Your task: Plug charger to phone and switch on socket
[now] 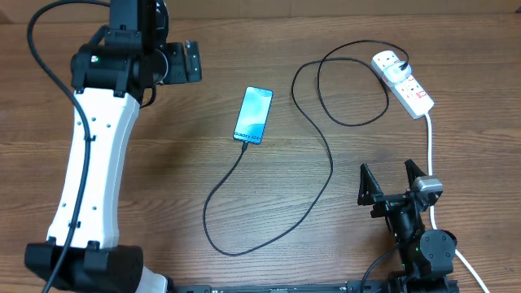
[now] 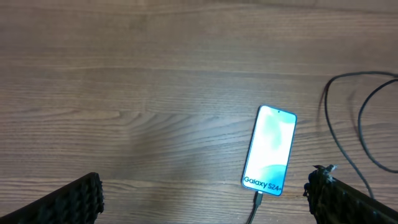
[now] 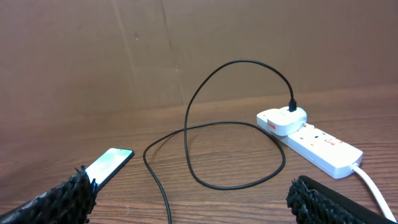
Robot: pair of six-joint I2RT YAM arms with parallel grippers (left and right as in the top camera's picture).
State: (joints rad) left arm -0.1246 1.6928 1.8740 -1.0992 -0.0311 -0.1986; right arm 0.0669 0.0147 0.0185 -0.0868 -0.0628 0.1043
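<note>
The phone lies screen up mid-table, its teal screen reading "Galaxy S24". The charger's connector tip sits in the phone's near end. The black charger cable loops across the table to a plug in a white adapter on the socket, a white power strip at the far right. My left gripper is open and empty, left of the phone and above the table. My right gripper is open and empty at the near right. The phone and socket show in the right wrist view.
The socket's thick white cord runs down the right side, past my right gripper. A brown cardboard wall stands behind the table. The table top is wood between the arms.
</note>
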